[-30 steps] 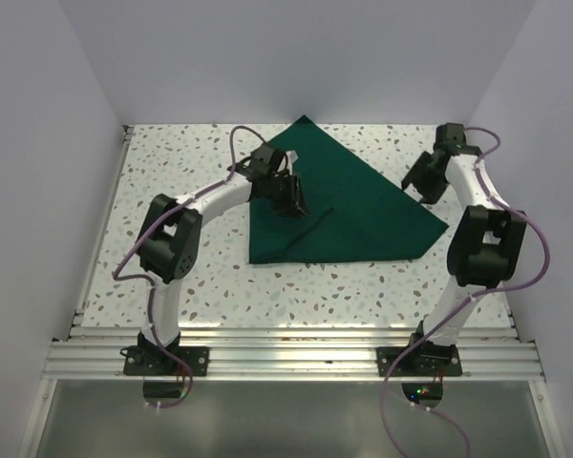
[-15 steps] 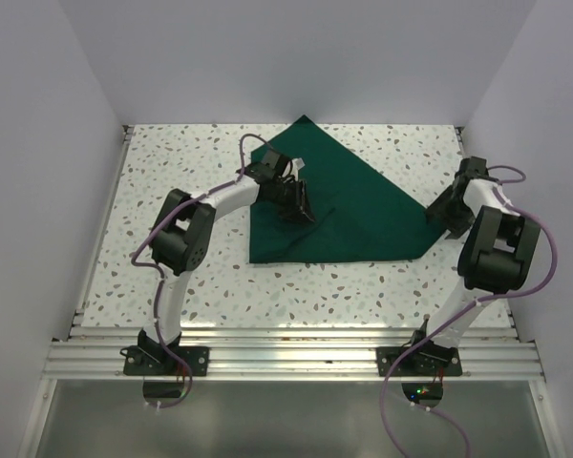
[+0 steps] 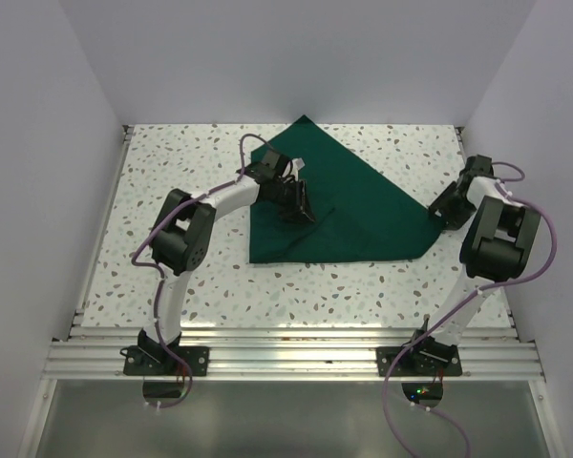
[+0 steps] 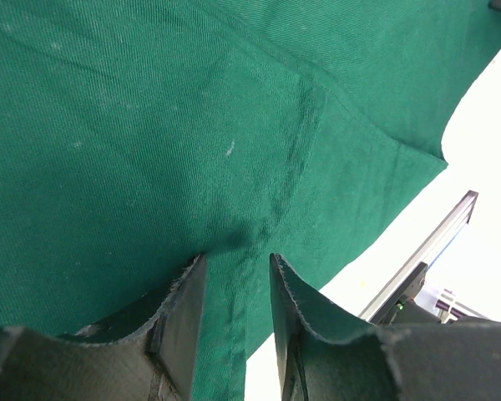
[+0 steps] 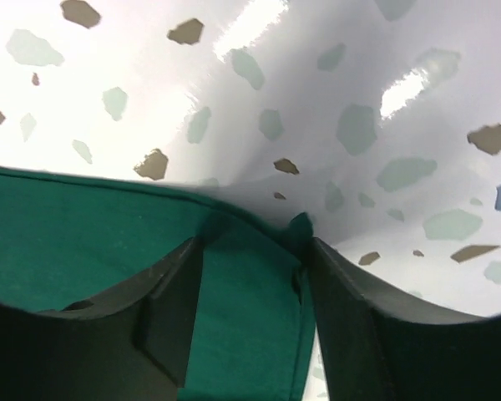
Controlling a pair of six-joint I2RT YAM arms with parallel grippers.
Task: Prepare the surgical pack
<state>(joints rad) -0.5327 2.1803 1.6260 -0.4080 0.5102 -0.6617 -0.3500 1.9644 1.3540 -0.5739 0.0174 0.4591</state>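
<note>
- A white table [image 3: 172,277] flecked with grey and brown chips fills the floor of a pale, plain-walled booth; the walls [image 3: 267,57] close it in at the back and on both sides.
- A ribbed aluminium rail [image 3: 296,348] runs along the near edge and carries both arm bases. Purple cables [image 3: 538,250] loop off the arms.
- The dark green drape [image 3: 372,205] lies flat on the table, middle to back. It is folded to a rough triangle, with one point toward the back wall, one toward the right wall and a straight edge facing the rail.
- The white left arm arches over the table's left half and partly covers the drape's left edge in the top view.
- The left gripper [image 4: 238,263] is down on the drape's left part, where a dark crease runs away from its tips. Its jaws stand a narrow gap apart, with green cloth showing in the gap. Whether they pinch the cloth or only press on it cannot be told.
- The right gripper [image 5: 250,242] sits low at the drape's right-hand point, jaws spread wide. The cloth corner is rucked up between them, its tip against one finger; nothing is clamped.
</note>
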